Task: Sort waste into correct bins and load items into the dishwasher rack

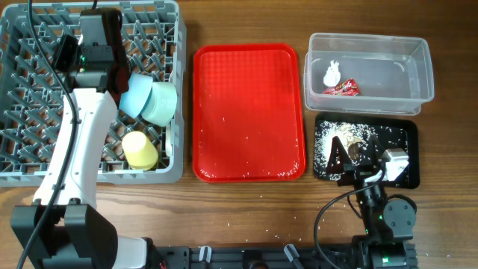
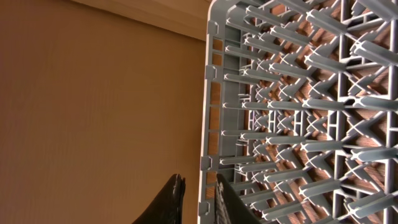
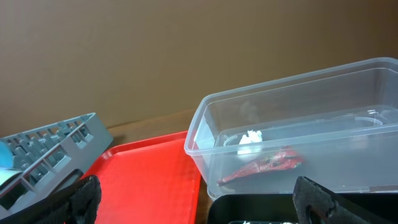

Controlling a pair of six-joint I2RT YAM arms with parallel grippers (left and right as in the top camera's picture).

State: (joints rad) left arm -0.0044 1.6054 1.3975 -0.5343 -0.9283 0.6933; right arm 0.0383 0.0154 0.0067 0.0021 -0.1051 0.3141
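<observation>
The grey dishwasher rack (image 1: pixel 22 161) fills the left side. It holds a pale blue bowl (image 1: pixel 134 93), a pale green bowl (image 1: pixel 162 102) and a yellow cup (image 1: pixel 139 149), with a white plate (image 1: pixel 173 138) on edge by its right wall. My left gripper (image 2: pixel 199 200) hangs over the rack's back part. Its fingers stand slightly apart with nothing between them, above the rack's rim (image 2: pixel 211 93). The clear tub (image 1: pixel 418 82) holds the white napkin (image 1: pixel 331 73) and the red wrapper (image 1: pixel 342 88). My right gripper (image 3: pixel 202 205) stands open and empty over the black tray (image 1: pixel 407 134) with rice scraps (image 1: pixel 328 146).
A red tray (image 1: pixel 249 104) lies between the rack and the bins, with rice grains along its front edge. A few grains are scattered on the wooden table (image 1: pixel 269 209) in front. My left arm (image 1: pixel 82 127) crosses the rack's left half.
</observation>
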